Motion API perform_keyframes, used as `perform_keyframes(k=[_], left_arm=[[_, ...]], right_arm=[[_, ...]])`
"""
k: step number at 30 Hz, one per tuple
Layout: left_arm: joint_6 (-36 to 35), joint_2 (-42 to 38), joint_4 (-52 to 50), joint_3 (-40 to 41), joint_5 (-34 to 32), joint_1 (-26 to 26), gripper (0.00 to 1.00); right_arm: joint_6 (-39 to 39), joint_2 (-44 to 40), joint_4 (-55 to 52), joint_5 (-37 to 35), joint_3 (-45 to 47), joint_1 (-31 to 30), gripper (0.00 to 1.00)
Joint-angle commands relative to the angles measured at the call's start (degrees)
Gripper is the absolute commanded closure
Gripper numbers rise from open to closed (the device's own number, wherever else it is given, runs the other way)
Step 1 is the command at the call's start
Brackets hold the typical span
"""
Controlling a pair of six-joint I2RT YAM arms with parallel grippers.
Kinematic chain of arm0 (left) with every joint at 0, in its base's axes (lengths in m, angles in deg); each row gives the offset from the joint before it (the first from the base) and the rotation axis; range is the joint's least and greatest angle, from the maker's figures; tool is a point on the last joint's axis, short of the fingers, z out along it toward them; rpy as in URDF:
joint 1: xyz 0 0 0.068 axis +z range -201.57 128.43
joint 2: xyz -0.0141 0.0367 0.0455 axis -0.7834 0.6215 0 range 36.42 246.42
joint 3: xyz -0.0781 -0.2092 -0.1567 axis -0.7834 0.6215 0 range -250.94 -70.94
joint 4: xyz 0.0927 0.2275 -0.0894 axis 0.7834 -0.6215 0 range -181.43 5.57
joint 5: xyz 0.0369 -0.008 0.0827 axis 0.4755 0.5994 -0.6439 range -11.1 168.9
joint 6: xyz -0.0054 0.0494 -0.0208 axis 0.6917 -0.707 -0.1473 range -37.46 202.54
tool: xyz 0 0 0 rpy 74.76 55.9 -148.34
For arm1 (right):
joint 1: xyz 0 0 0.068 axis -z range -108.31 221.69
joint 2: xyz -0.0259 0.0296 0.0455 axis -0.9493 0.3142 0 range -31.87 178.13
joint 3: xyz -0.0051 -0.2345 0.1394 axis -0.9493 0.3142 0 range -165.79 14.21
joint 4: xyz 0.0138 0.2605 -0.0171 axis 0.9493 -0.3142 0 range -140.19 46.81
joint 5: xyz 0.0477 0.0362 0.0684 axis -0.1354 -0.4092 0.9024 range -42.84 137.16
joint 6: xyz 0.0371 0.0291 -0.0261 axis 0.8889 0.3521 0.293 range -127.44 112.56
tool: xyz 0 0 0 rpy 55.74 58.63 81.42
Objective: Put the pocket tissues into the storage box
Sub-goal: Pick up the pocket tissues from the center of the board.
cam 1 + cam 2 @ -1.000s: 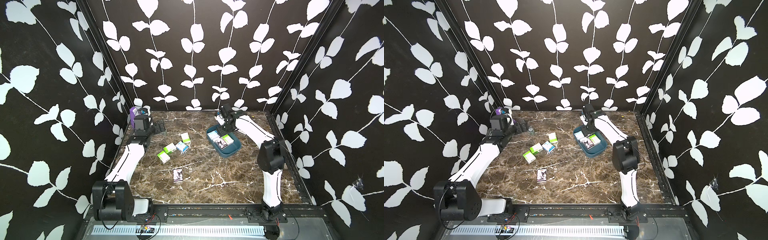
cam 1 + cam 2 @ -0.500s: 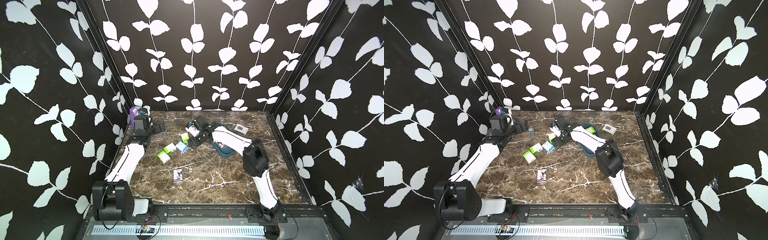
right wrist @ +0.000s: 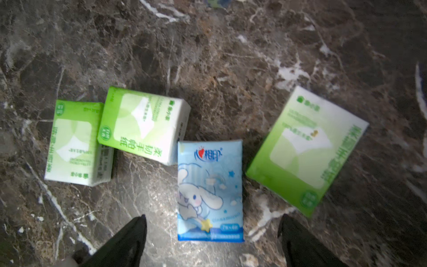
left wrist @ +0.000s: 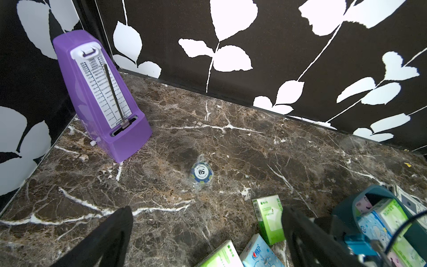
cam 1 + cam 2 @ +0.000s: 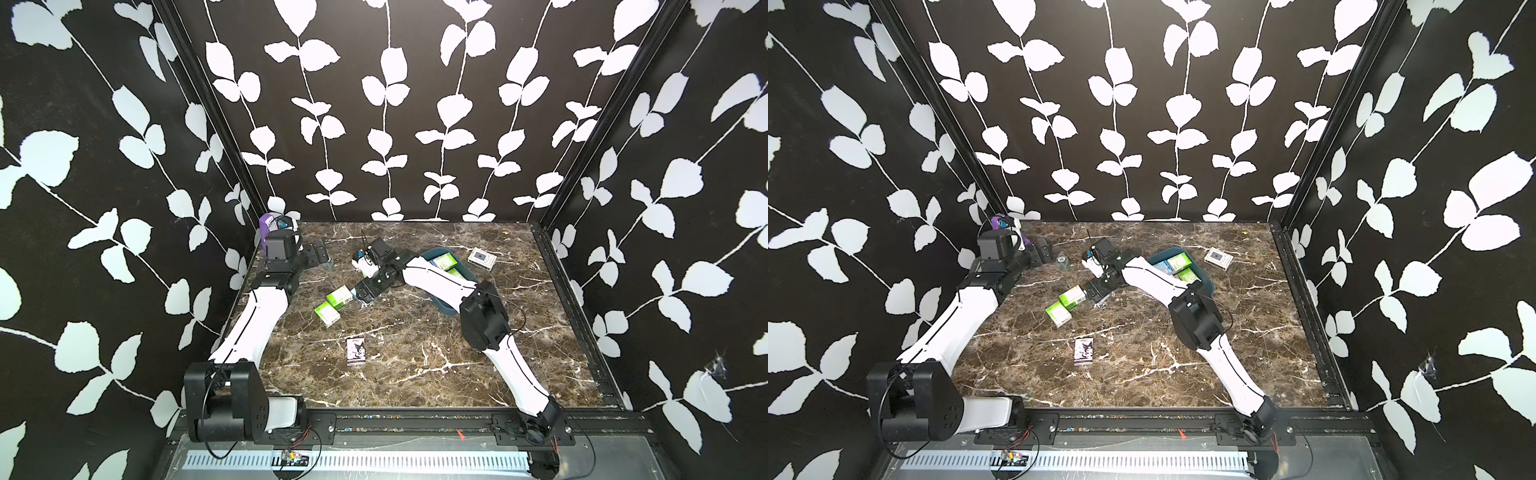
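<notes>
My right gripper (image 3: 213, 217) is open and hangs just above a blue pocket tissue pack (image 3: 210, 189) with a white cartoon dog; its fingers stand either side of the pack without touching it. Three green packs (image 3: 143, 124) lie around it on the marble. In both top views this gripper (image 5: 362, 297) is beside two green packs (image 5: 340, 296). A black-and-white cartoon pack (image 5: 356, 351) lies nearer the front. The teal storage box (image 5: 449, 309) behind the right arm holds several packs. My left gripper (image 4: 206, 209) is open and empty at the back left.
A purple metronome (image 4: 99, 92) stands in the back left corner. A wrapped poker chip (image 4: 201, 173) lies in front of my left gripper. A flat white-grey gadget (image 5: 482, 258) lies right of the box. Patterned walls close in three sides.
My right arm swung left from the box's far end to the loose packs and came down over the blue one, its jaws opening wider. The left arm has not moved.
</notes>
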Motion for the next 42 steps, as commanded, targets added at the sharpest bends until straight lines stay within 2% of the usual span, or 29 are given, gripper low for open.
perform_keyframes(k=[1,7,16,27,42], left_arm=[[-1.31,-1.12,-0.33,-0.21,-0.18,0.42,0.01],[-1.84,-1.39,-0.68,0.06,-0.35,0.58,0.01],[-1.71,-1.55,-0.77,0.31,-0.3,0.62,0.01],[-1.43,-2.0,-0.51,1.01,-0.3,0.62,0.01],[-1.49,-2.33,-0.68,1.11,-0.48,0.65,0.01]], right_arm=[[-1.17,2.81,-3.85,0.37,-5.84,-0.35,0.07],[-2.05,6.29,-6.75,-0.33,-10.06,-0.52,0.08],[-3.44,8.0,-7.88,-1.11,-12.1,-1.05,0.16],[-5.56,9.17,-10.68,-3.48,-12.96,-2.54,0.22],[-5.13,8.68,-10.82,-5.44,-13.49,-2.54,0.58]])
